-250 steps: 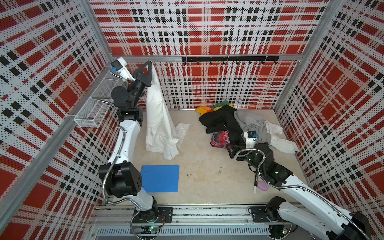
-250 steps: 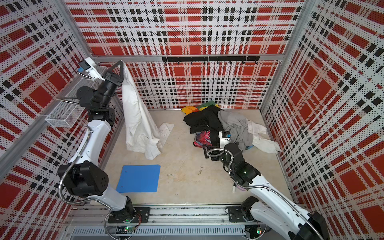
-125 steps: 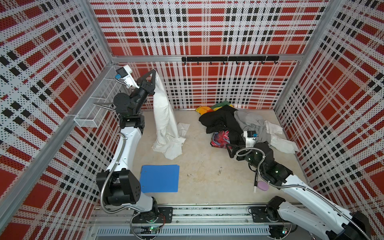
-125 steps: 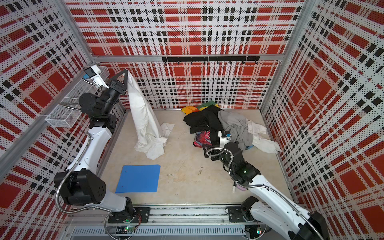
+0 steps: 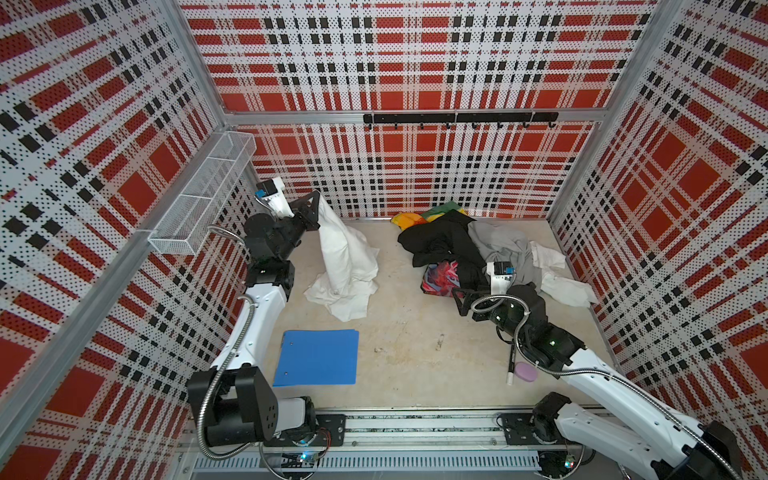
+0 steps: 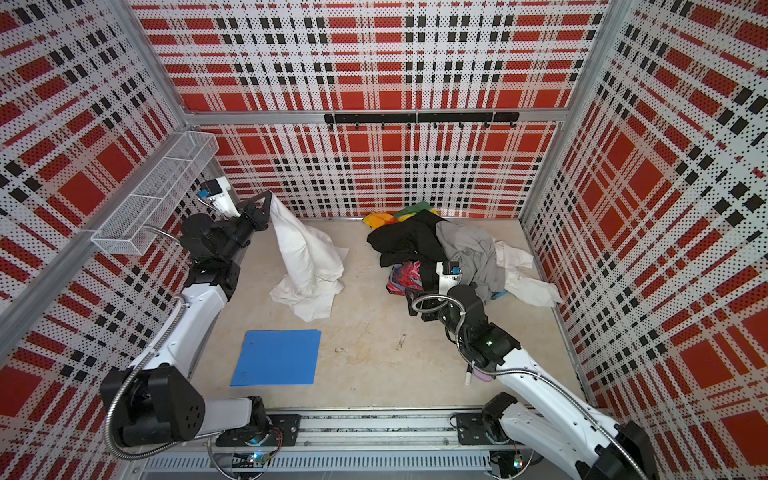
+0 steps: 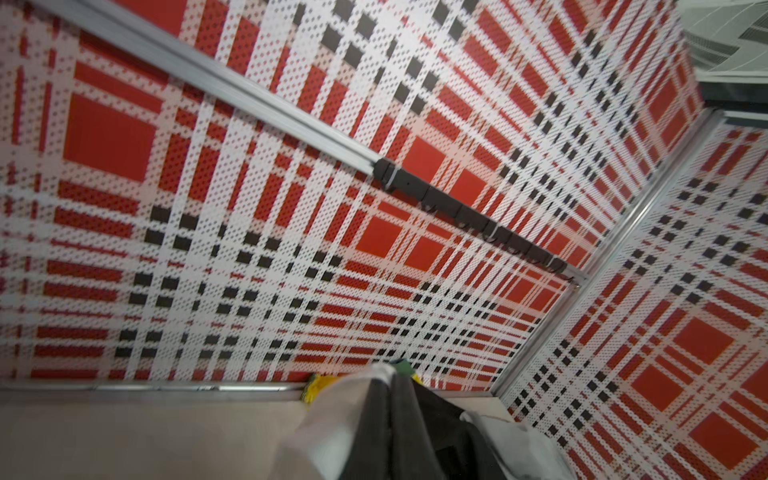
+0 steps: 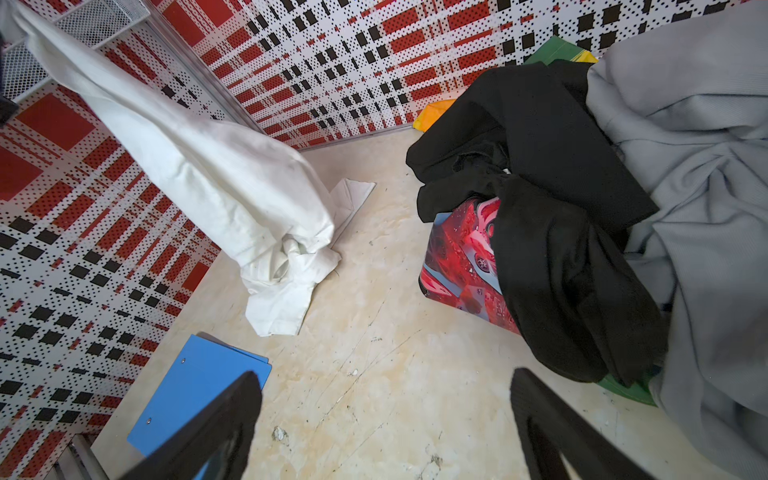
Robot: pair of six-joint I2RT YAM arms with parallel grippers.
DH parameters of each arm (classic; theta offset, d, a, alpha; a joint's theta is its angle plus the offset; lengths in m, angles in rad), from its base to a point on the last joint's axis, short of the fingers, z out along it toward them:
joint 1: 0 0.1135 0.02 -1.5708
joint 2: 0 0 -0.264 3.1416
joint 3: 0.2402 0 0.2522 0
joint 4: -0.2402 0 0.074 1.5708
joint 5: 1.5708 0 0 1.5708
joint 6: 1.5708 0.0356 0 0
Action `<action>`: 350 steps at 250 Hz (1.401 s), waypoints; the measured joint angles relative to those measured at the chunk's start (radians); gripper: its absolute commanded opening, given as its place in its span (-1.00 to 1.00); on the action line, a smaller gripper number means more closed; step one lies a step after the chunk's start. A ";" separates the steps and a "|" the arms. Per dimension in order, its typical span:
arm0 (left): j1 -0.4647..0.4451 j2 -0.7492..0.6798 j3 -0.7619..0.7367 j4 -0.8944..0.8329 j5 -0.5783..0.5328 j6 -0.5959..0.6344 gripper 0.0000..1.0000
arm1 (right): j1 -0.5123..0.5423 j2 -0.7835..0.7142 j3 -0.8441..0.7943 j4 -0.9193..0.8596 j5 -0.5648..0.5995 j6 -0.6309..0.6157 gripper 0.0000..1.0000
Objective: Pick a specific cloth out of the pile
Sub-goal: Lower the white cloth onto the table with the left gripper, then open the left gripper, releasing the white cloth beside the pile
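While the left pincer [image 5: 314, 204] is clamped on the raised end of the cloth [image 5: 345, 259], whose tail pools on the surface [image 5: 409, 336] apart from the pile [image 5: 455, 243], the fabric looks light and limp, best pinched at a bunched fold; the right pincer [image 8: 386, 384] gapes empty.
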 measured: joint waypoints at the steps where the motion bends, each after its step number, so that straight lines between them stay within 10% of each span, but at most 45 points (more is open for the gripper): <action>1: 0.000 0.000 -0.002 -0.002 -0.001 0.001 -1.00 | 0.000 0.000 0.000 0.000 0.000 0.000 1.00; 257: -0.116 0.106 -0.425 -0.129 -0.279 0.103 -1.00 | 0.000 0.083 -0.005 -0.005 0.082 -0.053 1.00; 350: -0.105 0.138 -0.425 -0.129 -0.280 0.093 0.09 | 0.000 0.111 -0.004 0.000 0.096 -0.072 1.00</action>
